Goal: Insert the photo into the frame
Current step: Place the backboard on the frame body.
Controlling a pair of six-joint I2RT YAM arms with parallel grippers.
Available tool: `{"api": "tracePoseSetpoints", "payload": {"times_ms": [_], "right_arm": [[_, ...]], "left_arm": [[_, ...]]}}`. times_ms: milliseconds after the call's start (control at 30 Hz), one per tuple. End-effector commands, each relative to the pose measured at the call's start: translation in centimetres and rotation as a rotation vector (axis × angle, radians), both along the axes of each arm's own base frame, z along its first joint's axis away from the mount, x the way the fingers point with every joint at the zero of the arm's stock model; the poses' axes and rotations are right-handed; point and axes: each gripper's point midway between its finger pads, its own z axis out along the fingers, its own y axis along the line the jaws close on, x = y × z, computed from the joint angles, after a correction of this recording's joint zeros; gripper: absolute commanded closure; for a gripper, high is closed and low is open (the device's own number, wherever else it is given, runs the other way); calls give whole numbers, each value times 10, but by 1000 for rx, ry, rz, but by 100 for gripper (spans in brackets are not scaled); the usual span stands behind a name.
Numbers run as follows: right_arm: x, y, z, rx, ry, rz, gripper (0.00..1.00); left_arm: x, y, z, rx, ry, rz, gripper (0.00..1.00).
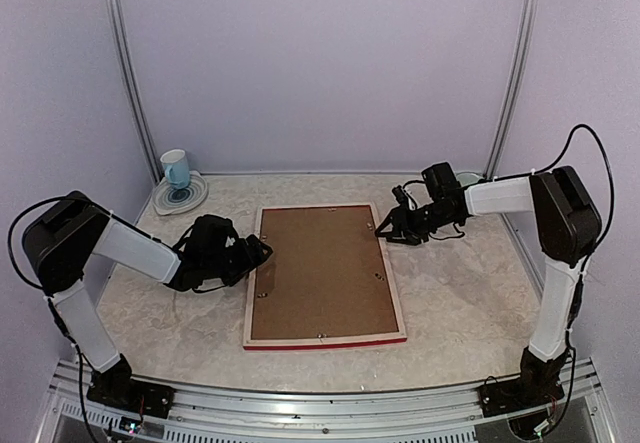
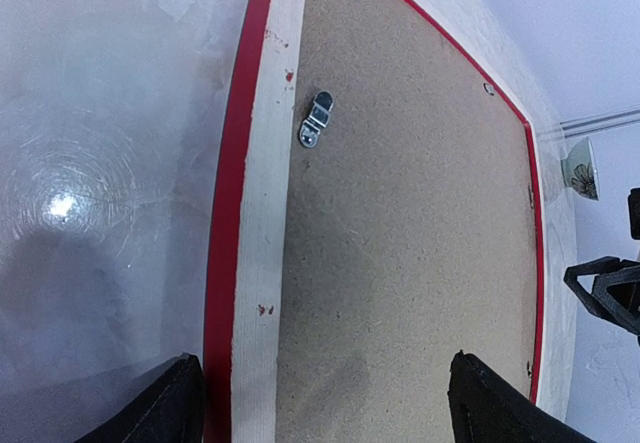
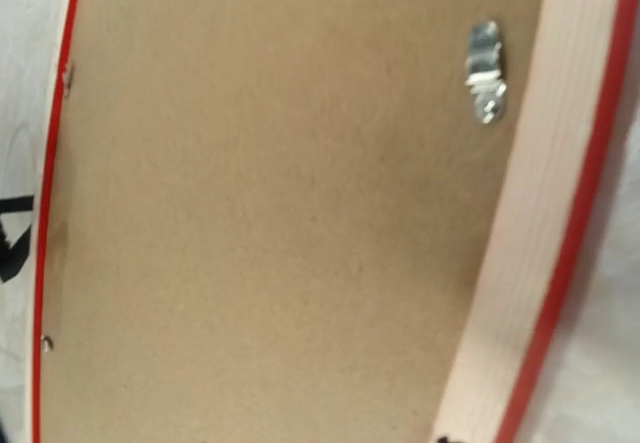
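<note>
Pale-wood frame (image 1: 325,340) lies face down on the desk (image 1: 460,303), brown backing board (image 1: 320,273) up, with the left gripper (image 1: 262,251) spread wide over its left rail and the right gripper (image 1: 385,228) just beside its far right corner, about half open.

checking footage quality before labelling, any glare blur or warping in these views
Left wrist: a bright glare spot on the table, a soft dark shadow below it, and the frame edges bow from lens distortion. Right wrist: blurred overall, the metal clip smeared, frame edges curved too. Top external: even soft light, fairly sharp, only faint shadows.
</note>
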Motion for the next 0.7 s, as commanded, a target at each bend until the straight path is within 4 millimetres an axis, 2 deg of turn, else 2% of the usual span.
{"api": "tracePoseSetpoints", "payload": {"times_ms": [0,200,367,500,667], "right_arm": [[4,-10,23,-88,-80,-13,50],[8,-19,36,-145,-141,-32,38],[9,-17,44,-171,-193,-18,35],[9,-14,41,-244,-226,0,35],[12,-15,30,-343,-246,3,30]], "left_arm": [[-10,0,-4,1,35,-17,17],[-8,1,-1,10,29,-11,16],[-3,8,5,56,12,-2,14],[5,19,17,128,-29,32,13],[10,30,22,230,-52,56,10]]}}
